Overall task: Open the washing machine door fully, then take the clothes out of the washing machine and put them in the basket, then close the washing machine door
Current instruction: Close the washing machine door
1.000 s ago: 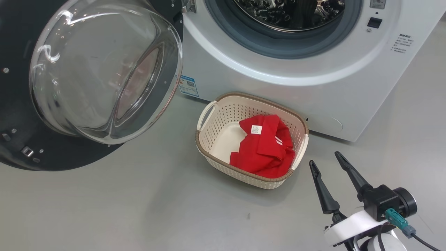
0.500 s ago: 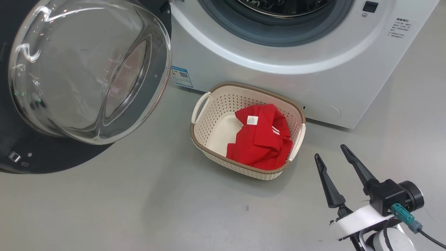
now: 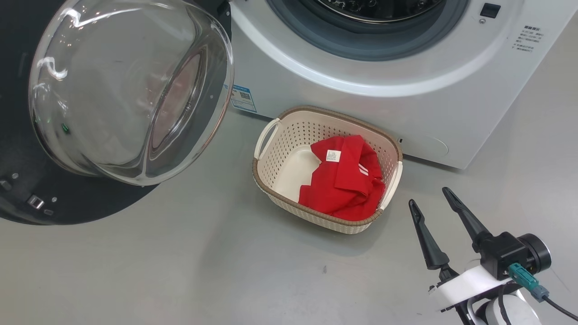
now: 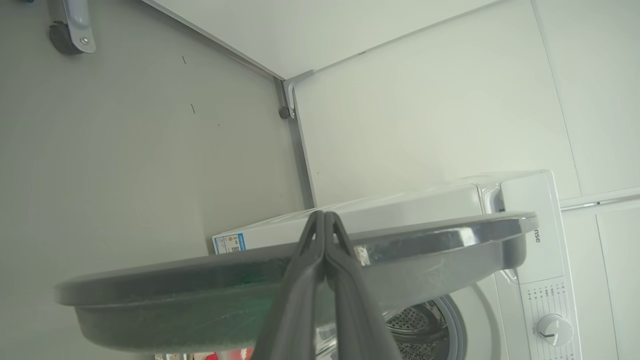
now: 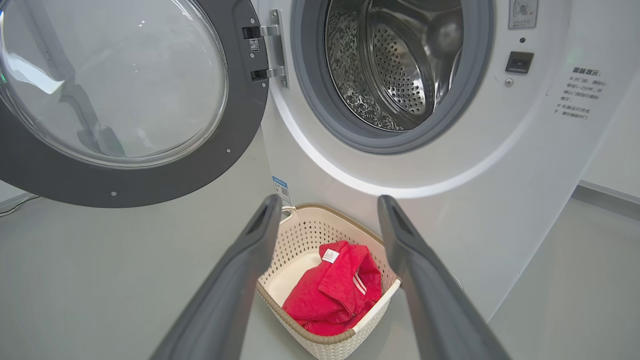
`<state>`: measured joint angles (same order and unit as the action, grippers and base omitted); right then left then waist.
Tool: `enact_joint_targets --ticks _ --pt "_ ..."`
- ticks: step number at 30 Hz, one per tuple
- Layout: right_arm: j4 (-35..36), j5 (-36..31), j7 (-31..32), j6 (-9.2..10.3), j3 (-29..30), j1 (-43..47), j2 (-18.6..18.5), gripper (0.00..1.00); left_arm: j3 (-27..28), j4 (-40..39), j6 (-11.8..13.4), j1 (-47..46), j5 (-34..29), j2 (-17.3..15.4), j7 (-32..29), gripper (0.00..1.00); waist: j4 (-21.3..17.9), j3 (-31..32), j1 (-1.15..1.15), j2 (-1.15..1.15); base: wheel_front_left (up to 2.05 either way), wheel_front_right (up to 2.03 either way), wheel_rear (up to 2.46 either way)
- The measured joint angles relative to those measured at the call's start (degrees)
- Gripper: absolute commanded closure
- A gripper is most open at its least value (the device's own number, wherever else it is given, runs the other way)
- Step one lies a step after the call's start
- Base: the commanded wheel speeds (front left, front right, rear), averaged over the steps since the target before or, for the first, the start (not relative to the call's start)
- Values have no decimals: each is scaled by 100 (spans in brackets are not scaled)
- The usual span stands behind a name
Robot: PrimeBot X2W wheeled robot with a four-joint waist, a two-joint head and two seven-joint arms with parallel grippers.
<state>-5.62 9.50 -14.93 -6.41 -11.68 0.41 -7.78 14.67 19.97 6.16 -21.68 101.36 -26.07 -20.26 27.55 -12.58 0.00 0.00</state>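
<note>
Item: washing machine door (image 3: 126,90), judged rigid, heavy (glossy, slippery); best pushed at rim farthest from washing machine (image 3: 361,104). The left gripper (image 4: 325,216) was pressed together, seemingly at that rim; right gripper (image 3: 428,196) was spread.

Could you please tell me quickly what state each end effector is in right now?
Left end effector: closed, fingers pressed together, holding nothing.
Right end effector: open and empty.

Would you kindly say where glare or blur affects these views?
Head view: glare streaks on the door glass. Left wrist view: the shut left claw and door rim look soft. Right wrist view: the open right claw blurs; the drum is sharp.
</note>
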Motion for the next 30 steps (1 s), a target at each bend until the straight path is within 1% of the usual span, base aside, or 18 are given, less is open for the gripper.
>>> enact_joint_targets --ticks 4,14,21,30 --pt "-2 1 0 0 -1 -1 -5 0 -1 3 -142 0 182 14 -298 100 33 12 0 0 0 0 0" --pt "-5 2 0 -1 -13 -1 -5 0 20 -10 -364 38 737 121 -996 100 81 34 0 0 0 0 0" --pt "-7 9 0 0 -11 -1 -4 0 -55 -157 -605 223 809 141 -1456 100 102 41 0 0 0 0 0" --pt "-5 9 0 0 -10 -1 2 0 -214 -383 -857 449 909 216 -1903 100 108 49 0 0 0 0 0"
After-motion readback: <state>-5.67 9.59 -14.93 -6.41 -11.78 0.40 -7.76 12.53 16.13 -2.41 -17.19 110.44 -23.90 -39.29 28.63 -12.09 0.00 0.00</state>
